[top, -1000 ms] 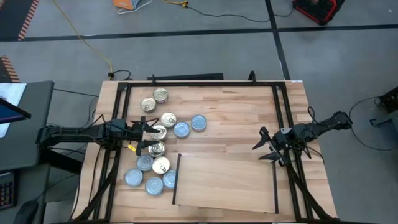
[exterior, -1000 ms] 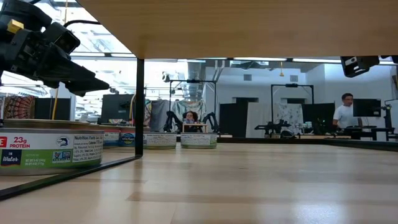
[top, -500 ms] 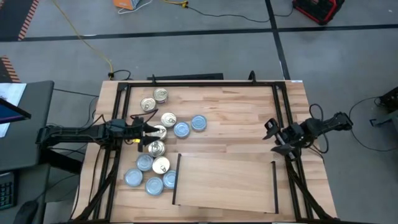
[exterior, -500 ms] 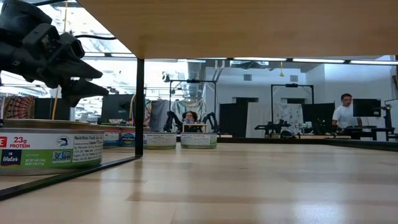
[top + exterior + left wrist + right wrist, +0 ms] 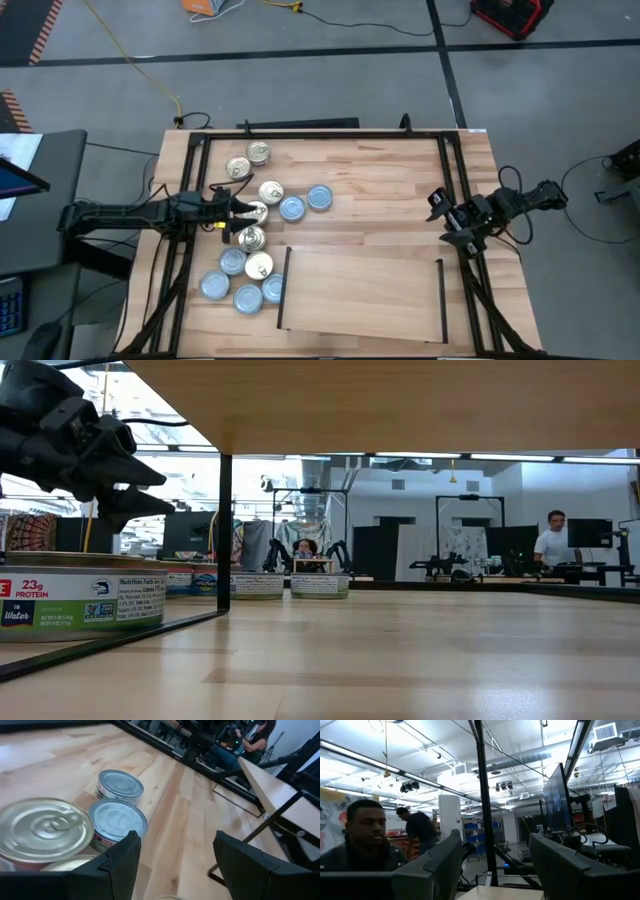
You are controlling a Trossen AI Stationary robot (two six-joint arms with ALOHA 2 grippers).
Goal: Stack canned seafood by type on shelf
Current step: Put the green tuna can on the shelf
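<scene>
Several flat round tins lie in a loose cluster (image 5: pixel 255 225) on the table's left half. Some have gold lids (image 5: pixel 271 192), others silvery-blue lids (image 5: pixel 292 208). All stand on their bases. The shelf (image 5: pixel 360 290), a pale board with a black strip at each short side, lies at the table's near middle. My left gripper (image 5: pixel 240 210) hovers open above the cluster's middle. In its wrist view a gold tin (image 5: pixel 42 827) and two blue tins (image 5: pixel 117 817) show ahead. In the low view it (image 5: pixel 135 485) hangs above a tin (image 5: pixel 80 600). My right gripper (image 5: pixel 445 213) is open by the right rail, tipped up toward the room.
Black frame rails (image 5: pixel 460 190) run along the table's edges. Bare tabletop (image 5: pixel 370 200) lies between the tins and the right arm. In the low view the shelf's underside (image 5: pixel 400 400) and a black post (image 5: pixel 224 530) show. People (image 5: pixel 365 840) are in the room beyond the table.
My right gripper has drawn back toward the table's right edge, risen and tipped upward, leaving the low view. My left gripper has edged a little toward the tins and its fingers have rolled out of level. No tin has moved.
</scene>
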